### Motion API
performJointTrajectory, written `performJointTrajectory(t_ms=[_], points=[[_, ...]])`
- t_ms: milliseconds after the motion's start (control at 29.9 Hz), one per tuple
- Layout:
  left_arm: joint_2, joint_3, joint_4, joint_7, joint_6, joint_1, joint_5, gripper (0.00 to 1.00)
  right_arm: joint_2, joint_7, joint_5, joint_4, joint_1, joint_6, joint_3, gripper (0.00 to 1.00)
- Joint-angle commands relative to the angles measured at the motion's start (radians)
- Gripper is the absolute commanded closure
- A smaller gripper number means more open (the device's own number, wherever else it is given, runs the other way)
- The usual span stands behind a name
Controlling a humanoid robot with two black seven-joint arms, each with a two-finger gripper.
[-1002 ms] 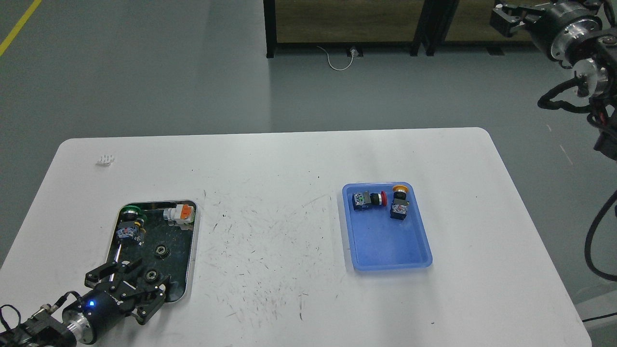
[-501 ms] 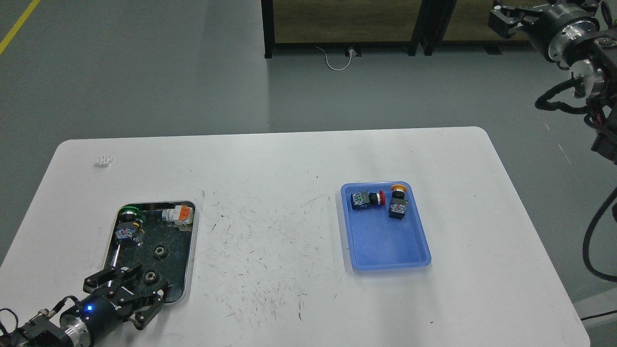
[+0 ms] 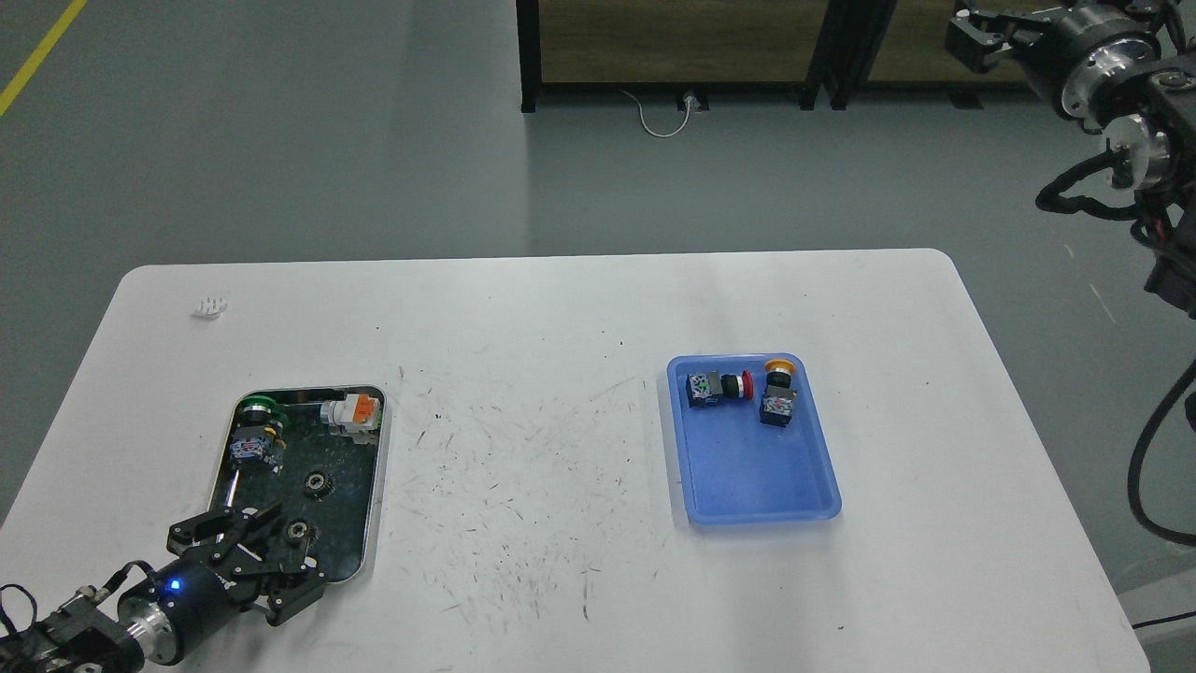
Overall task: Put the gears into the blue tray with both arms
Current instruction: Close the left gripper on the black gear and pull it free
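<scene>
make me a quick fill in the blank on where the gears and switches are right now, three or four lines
1. Both gears lie in the ____ tray.
2. The blue tray holds ____ push-button switches and no gears.
3. The left gripper is open over the ____ gear.
4. The right gripper is raised far from the table, at the top ____ of the view.

Missing words: silver; two; nearer; right

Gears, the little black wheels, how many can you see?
2. Both gears lie in the silver tray: one mid-floor, the other nearer, at the left gripper and its open fingers. None shows in the blue tray.
</scene>
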Motion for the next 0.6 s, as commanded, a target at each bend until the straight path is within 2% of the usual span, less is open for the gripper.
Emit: performJointTrajectory(t_ms=[0,334,568], points=[[0.0,-0.002,-0.001,0.001,-0.012,-0.005,-0.001,0.44,0.0,0.0,0.0,0.0,0.0,0.0,0.0,0.0],[0.01,-0.008,-0.022,-0.001,-0.027,-0.005,-0.004,0.41,0.0,0.0,0.0,-0.002,0.002,0.0,0.0,0.0],[0.078,-0.015,-0.083,0.001,-0.068,-0.005,-0.037,0.35,0.0,-0.003,0.0,-0.002,0.002,0.0,0.0,0.0]])
